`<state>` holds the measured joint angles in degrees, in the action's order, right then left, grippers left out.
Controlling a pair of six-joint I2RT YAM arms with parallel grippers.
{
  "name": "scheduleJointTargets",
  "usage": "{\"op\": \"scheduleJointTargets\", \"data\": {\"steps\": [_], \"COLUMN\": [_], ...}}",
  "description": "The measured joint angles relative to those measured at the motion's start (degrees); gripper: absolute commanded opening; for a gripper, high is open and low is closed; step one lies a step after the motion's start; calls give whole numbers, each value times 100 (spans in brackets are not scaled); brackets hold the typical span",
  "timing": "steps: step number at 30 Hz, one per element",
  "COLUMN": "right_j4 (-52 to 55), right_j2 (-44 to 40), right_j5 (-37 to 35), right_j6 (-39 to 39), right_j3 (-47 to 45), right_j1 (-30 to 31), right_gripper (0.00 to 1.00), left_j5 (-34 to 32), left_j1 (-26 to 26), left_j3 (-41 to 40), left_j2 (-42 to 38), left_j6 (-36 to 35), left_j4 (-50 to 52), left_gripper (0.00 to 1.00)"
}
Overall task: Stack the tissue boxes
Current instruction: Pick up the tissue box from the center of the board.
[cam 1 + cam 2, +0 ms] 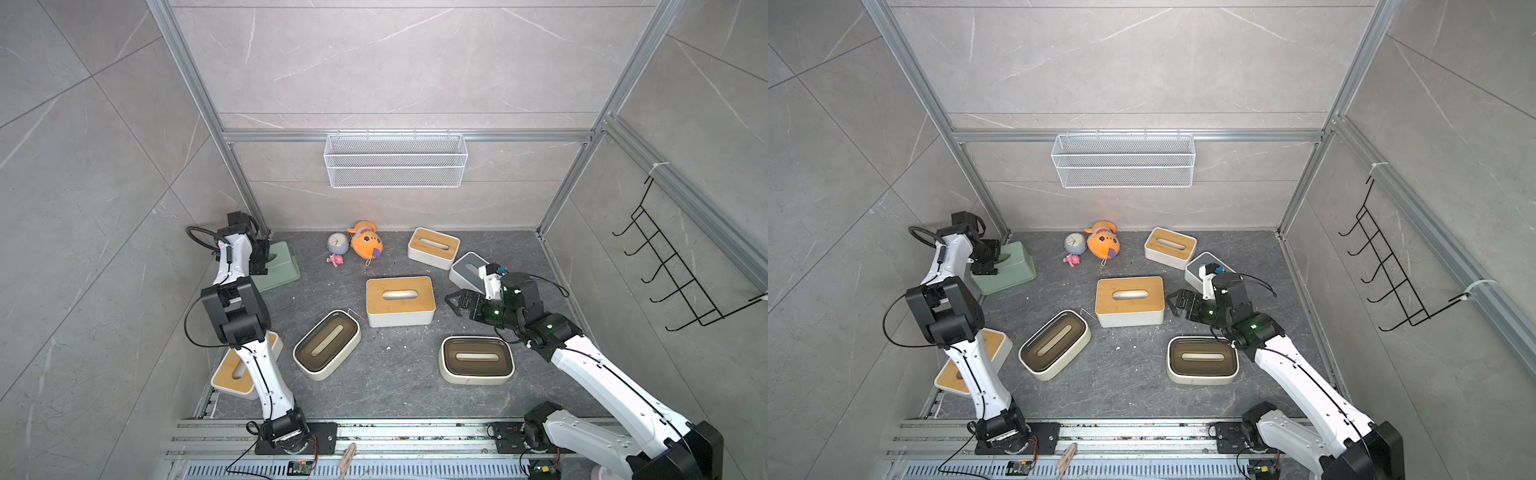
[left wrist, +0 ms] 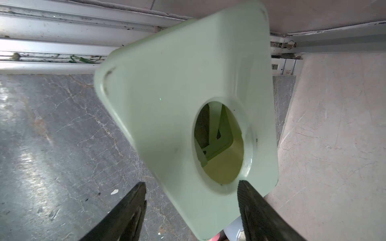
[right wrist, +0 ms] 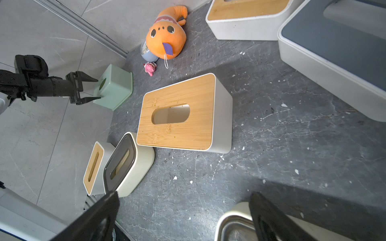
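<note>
Your left gripper [image 3: 98, 88] sits at the mint green box [image 1: 284, 268] in the back-left corner of the floor [image 1: 395, 386], fingers apart — one tip at the rim of its slot, the other outside the wall with floor showing between. Your right gripper [image 1: 451, 305] hangs with fingers spread wide and nothing between them, just beside the large bamboo-lid box [image 1: 400, 300] in the middle. Around it lie singly the grey-lid box [image 1: 467, 270], the back bamboo-lid box [image 1: 433, 248], the near-left bamboo-lid box [image 1: 230, 376], one cream box [image 1: 327, 345] and another cream box [image 1: 476, 359].
</note>
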<state>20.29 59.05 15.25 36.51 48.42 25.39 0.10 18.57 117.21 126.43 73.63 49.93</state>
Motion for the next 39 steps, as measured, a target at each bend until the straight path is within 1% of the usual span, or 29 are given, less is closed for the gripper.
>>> {"op": "scheduleJointTargets", "data": {"steps": [7,10,17,25,29,32,39], "right_j4": [170,225,254,267,269,269,269], "right_j2": [-111,-116,-116,-114,-107,-74,-28], "right_j5": [-2,-2,-2,-2,-2,-2,-2], "right_j6": [-13,-13,-13,-13,-13,-13,-13], "right_j3": [-101,-125,-125,-125,-125,-125,-125], "right_j1": [0,0,0,0,0,0,4], "right_gripper": [100,100,100,100,100,100,100], "left_j5": [2,4,35,63,127,175,363], "left_j1": [0,0,0,0,0,0,2], "left_j3": [48,48,48,55,50,-87,-702], "left_j2": [177,234,518,531,525,409,61], "left_j6": [179,256,389,444,398,328,133], "left_j4": [-26,-26,-24,2,17,-42,-455], "left_gripper": [65,62,62,51,40,35,32]}}
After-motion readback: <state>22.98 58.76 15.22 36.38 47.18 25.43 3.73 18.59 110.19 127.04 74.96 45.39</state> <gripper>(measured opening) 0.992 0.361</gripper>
